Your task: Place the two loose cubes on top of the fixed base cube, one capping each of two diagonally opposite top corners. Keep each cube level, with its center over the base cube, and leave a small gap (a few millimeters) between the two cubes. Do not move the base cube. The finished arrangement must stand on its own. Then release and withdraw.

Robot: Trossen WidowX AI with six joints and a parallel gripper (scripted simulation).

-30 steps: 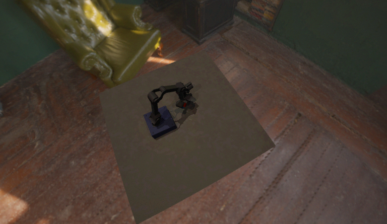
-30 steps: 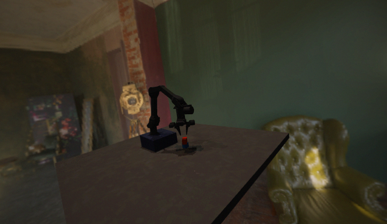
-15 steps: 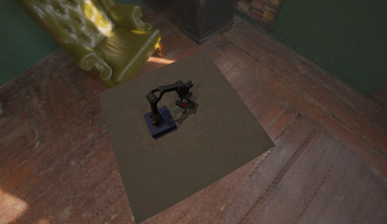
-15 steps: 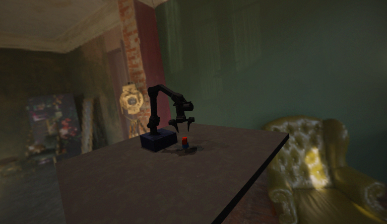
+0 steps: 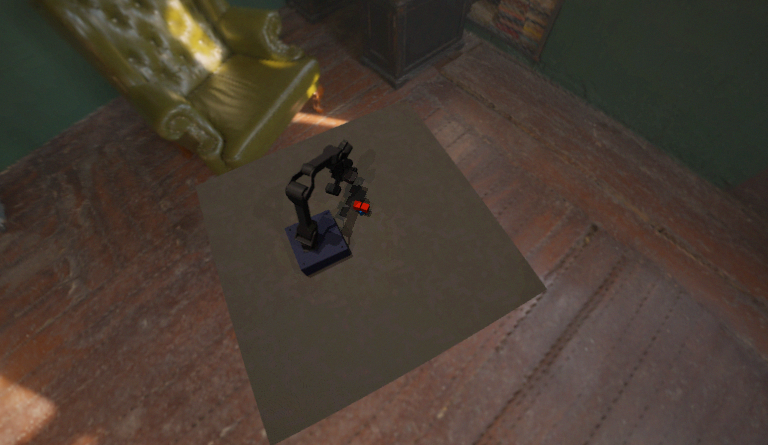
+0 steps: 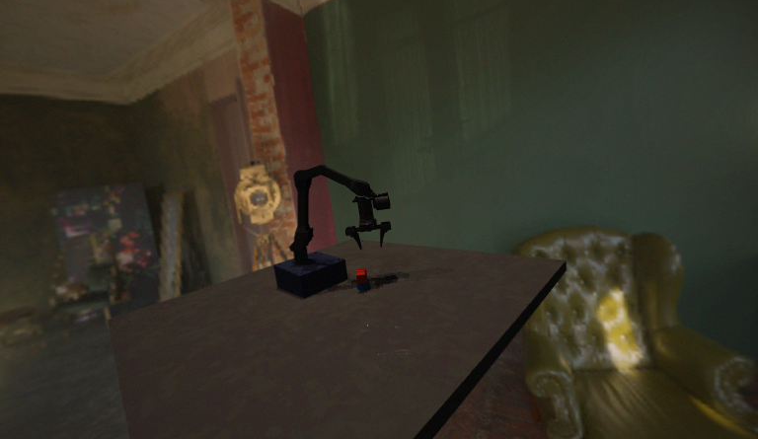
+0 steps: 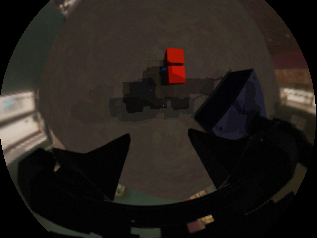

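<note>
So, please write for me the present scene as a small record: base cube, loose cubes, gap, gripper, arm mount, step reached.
base cube: blue, on the table, mostly covered from above
loose cubes: two red cubes, side by side on top of the base cube
gap: thin dark line between them in the wrist view
gripper: open, nothing held, above the cubes and off to one side
arm mount: dark blue block
step reached: cubes released; exact corner placement cannot be confirmed

An old, worn sitting room or studio: tufted green armchair, scuffed floorboards, exposed brick, tripod-mounted lamp.
</note>
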